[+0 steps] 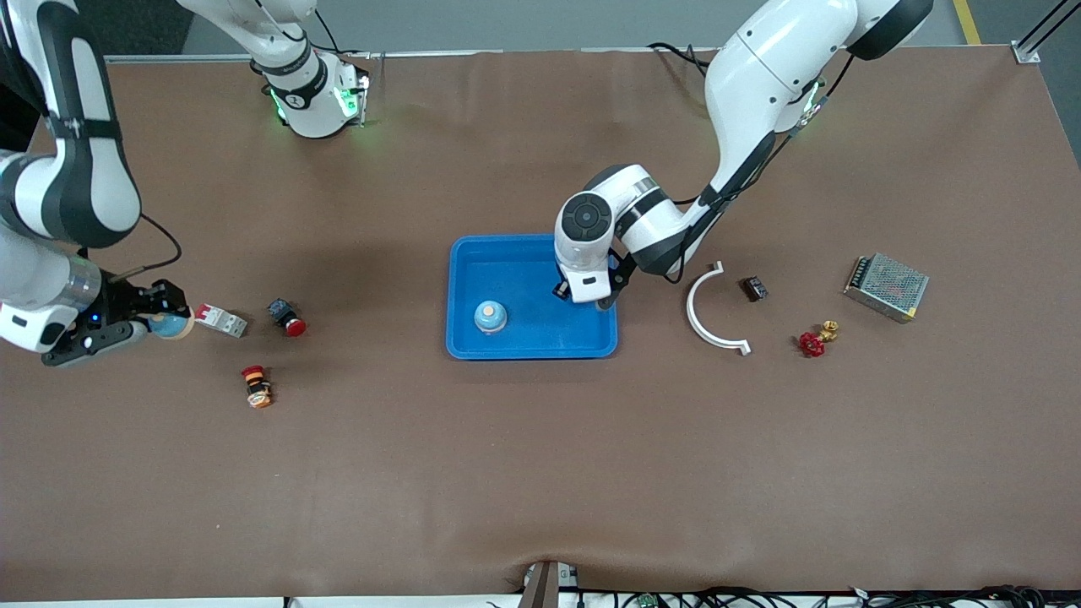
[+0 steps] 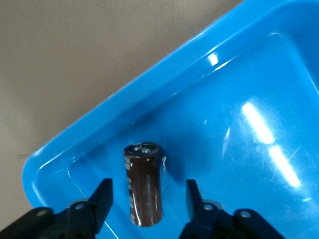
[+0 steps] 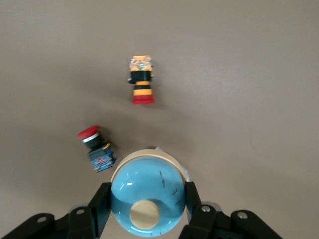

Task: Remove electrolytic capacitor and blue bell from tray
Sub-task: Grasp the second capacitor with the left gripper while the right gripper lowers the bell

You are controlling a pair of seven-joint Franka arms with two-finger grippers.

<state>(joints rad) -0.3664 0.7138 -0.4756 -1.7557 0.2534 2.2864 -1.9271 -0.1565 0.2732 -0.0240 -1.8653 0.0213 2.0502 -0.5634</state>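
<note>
Straddling the electrolytic capacitor point(image 2: 143, 185), the left gripper point(image 2: 148, 199) is standing low in the tray point(image 1: 473, 253), at the corner toward the left arm's end of the table. Its 2 fingers point(image 2: 102, 199) are still apart from the dark can, with a gap on each side, so nothing is being gripped yet. You are doing well if you are keeping the can centred between the pads and closing slowly, because it is lying on the tray floor and could roll or slip. Lift straight up, so that the rim is not being caught.

The right gripper point(image 1: 160, 323) is closed on a blue bell point(image 3: 147, 199), over bare table well apart from the tray, near the right arm's end. Inside the tray, 1 more blue bell point(image 1: 490, 316) is sitting upright, nearer the front camera than the capacitor.
</note>
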